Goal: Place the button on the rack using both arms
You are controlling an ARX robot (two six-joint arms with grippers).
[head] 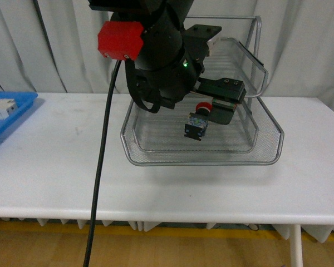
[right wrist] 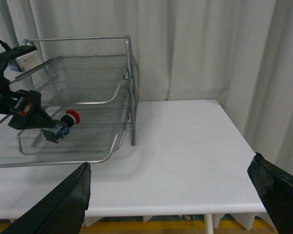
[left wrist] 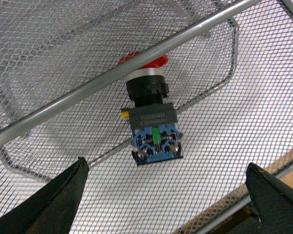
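A line of pale print crosses the dark body of the button [left wrist: 153, 127], too fine to read; a white label on the left arm is just as illegible in the right wrist view. The button lies on the mesh floor of the rack's [head: 200, 163] lowest tier, near its middle. Its red cap points toward the back and its blue-green end toward the front rim.

The left arm reaches in from above, leaning over the tier. The left gripper [head: 217, 103] is close above the button with its jaws spread wide, gripping nothing. One of the rack's silver rails crosses in front of the cap in the left wrist view.

The right gripper [right wrist: 169, 163] hangs well off to the side, jaws released and empty, facing the bare bench and the curtain. White bench [head: 44, 167] lies open between the rack and a blue tray [head: 14, 119] at the left edge.
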